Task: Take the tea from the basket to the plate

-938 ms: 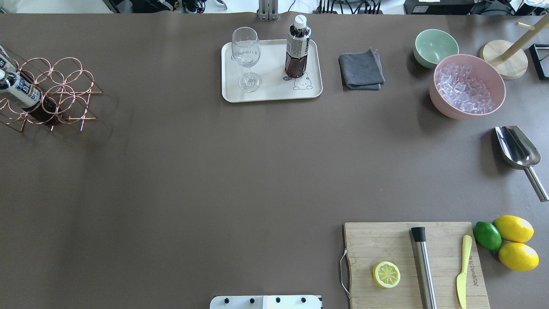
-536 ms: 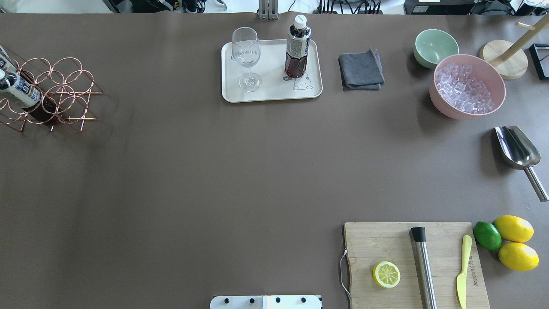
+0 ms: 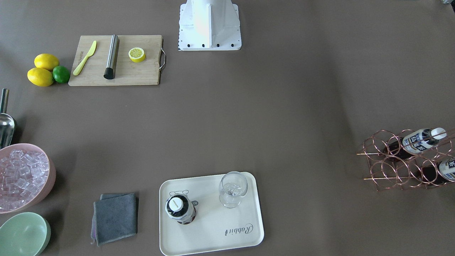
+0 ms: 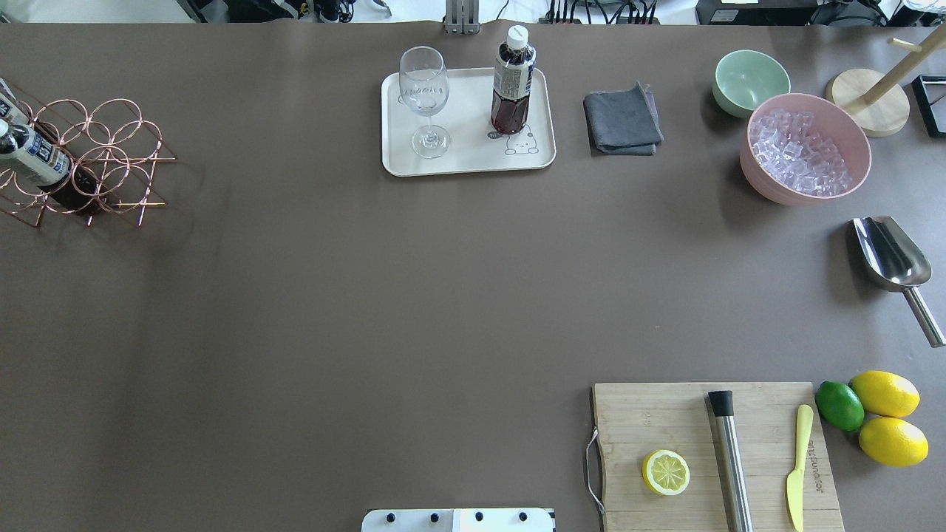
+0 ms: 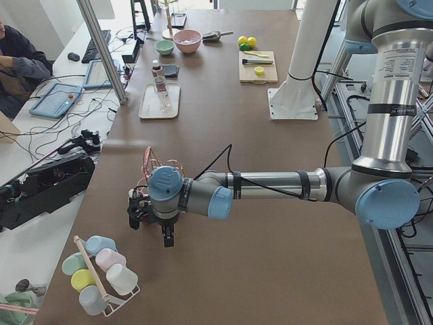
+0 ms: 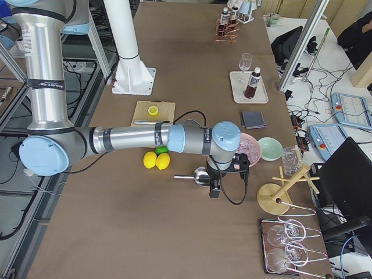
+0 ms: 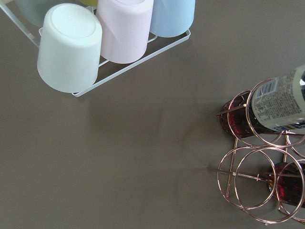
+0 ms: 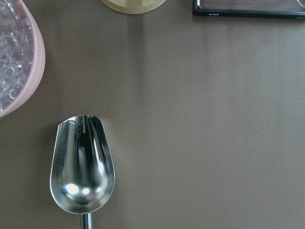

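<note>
Overhead exterior view: one tea bottle (image 4: 512, 89) stands upright on the plate (image 4: 465, 164), right half, by the bear print. A wine glass (image 4: 424, 96) is on the plate's left half, apart from it. The basket (image 4: 111, 148) sits at the far left table edge w/ the spare bottles (image 4: 35, 159) lying in its cells. No arm shows here. Left side cam: my left gripper (image 5: 166, 237) is high over the table just beside the basket, near the cup rack (image 5: 101, 274); finger state, can't tell. Right side cam: right gripper (image 6: 213, 189) hangs over the metal scoop (image 6: 200, 174) next to the ice bowl (image 6: 254, 142); wide or closed, can't tell either.
</note>
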Robot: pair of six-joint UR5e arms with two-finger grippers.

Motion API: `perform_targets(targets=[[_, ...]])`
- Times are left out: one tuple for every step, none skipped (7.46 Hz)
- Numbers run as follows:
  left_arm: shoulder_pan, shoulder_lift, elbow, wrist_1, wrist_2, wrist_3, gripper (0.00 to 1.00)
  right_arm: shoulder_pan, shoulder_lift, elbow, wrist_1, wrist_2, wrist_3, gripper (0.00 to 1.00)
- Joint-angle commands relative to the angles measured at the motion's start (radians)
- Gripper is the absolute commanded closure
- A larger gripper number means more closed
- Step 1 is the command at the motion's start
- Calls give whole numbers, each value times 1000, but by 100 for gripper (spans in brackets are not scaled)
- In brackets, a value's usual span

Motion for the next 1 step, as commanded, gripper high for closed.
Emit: perform_targets(targets=[[0,1,-1,0,-1,1,1,0,-6,0,0,2,-2,0]])
